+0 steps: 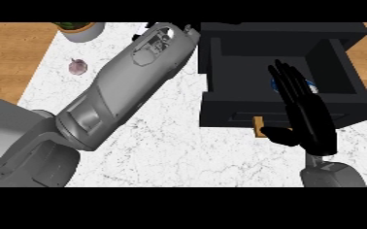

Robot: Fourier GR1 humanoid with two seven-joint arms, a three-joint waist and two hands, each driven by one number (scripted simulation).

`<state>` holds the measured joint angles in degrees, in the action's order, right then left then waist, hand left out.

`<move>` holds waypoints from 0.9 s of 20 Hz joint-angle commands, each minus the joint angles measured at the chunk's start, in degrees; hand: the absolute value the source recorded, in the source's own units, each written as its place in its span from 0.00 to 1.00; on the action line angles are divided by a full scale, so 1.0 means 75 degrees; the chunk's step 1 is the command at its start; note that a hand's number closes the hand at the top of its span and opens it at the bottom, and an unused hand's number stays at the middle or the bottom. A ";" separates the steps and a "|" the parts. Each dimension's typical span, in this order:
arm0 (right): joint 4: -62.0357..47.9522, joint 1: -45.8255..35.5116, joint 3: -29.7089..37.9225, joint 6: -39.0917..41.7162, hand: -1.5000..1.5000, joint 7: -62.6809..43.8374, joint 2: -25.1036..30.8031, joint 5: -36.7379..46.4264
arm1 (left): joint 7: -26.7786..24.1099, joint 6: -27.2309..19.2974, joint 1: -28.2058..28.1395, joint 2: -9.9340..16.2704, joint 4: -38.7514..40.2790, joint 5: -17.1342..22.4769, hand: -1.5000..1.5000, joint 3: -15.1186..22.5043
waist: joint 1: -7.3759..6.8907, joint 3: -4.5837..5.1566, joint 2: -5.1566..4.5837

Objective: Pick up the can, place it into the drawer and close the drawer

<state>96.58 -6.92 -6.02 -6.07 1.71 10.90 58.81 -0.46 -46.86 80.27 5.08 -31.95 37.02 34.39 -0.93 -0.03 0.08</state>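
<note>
My right hand (309,114) stood over the front of the open drawer (329,60), fingers (290,80) straight and together, thumb stuck out to the side, holding nothing. I kept it flat like that prob. because the next job was a push on the drawer front, not a grab. The can (309,85) sat inside the drawer already, only a blue-white sliver showing past my fingers, near the drawer's front wall, so I'd say the placing part was done & closing was left. The drawer was pulled out over the worktop (186,140) at its right side, w/ a small tan handle (258,126) just beside my thumb. My left forearm (125,85) ran diagonally across the worktop toward the far edge; the left hand itself was mostly hidden up by the drawer's far left corner, so can't tell its fingers. A potted plant (80,29) sat at the far left corner, a small purplish thing (77,66), maybe garlic, just nearer, both well apart from the drawer & out of the way.
</note>
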 commanded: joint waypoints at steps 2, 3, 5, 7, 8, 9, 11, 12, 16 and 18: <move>-0.1801 -0.0915 0.0369 -0.0892 0.00 0.0236 -0.0346 0.0148 | 0.0638 0.0013 -0.0391 0.0657 -0.0904 -0.0281 0.00 0.0120 | -0.0174 -0.0001 0.0025; -0.1791 -0.0788 0.0022 -0.1053 0.00 -0.0050 -0.0543 0.0696 | 0.0797 -0.0154 -0.0494 0.0770 -0.1202 -0.0394 0.00 0.0192 | -0.0158 0.0002 0.0044; -0.2621 -0.0814 0.0326 -0.1519 0.00 0.0642 -0.0405 0.0397 | 0.1056 0.0053 -0.0269 0.0987 -0.1170 -0.0384 0.00 0.0018 | -0.0090 -0.0005 0.0002; -0.3096 -0.1093 0.0577 -0.1772 0.00 0.0621 -0.0347 0.0509 | 0.1268 -0.0074 -0.0652 0.1243 -0.1934 -0.0492 0.00 0.0241 | -0.0249 -0.0004 0.0040; -0.3394 -0.1298 0.0462 -0.1782 0.00 0.0490 -0.0479 0.0726 | 0.1031 0.0131 -0.0809 0.1277 -0.1774 -0.0459 0.00 0.0103 | -0.0188 -0.0002 -0.0009; -0.3495 -0.1491 0.0475 -0.1870 0.00 0.0428 -0.0584 0.0769 | 0.1324 0.0197 -0.0649 0.1521 -0.1806 -0.0516 0.00 0.0140 | -0.0201 -0.0004 -0.0002; -0.4245 -0.1826 0.0838 -0.2038 0.00 0.0591 -0.0306 0.0784 | 0.1403 0.0091 -0.0806 0.1540 -0.2242 -0.0535 0.00 0.0222 | -0.0391 -0.0008 -0.0011; -0.4400 -0.2163 0.1055 -0.1973 0.00 0.0784 -0.0120 0.0559 | 0.1526 0.0252 -0.0741 0.1684 -0.2203 -0.0543 0.00 0.0180 | -0.0301 -0.0009 -0.0029; -0.5289 -0.2608 0.1138 -0.2718 0.00 0.0568 -0.0284 0.1152 | 0.1531 0.0424 -0.1270 0.2022 -0.2758 -0.0518 0.00 0.0129 | -0.0406 -0.0004 -0.0057; -0.5581 -0.2808 0.1088 -0.2859 0.00 0.0642 -0.0402 0.1225 | 0.1601 0.0300 -0.1365 0.2022 -0.2740 -0.0584 0.00 0.0082 | -0.0277 -0.0005 -0.0064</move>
<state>63.26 -26.27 1.79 -24.39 6.80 9.97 66.72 11.42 -44.95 72.58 18.82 -50.48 32.88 35.67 -3.26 1.40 1.15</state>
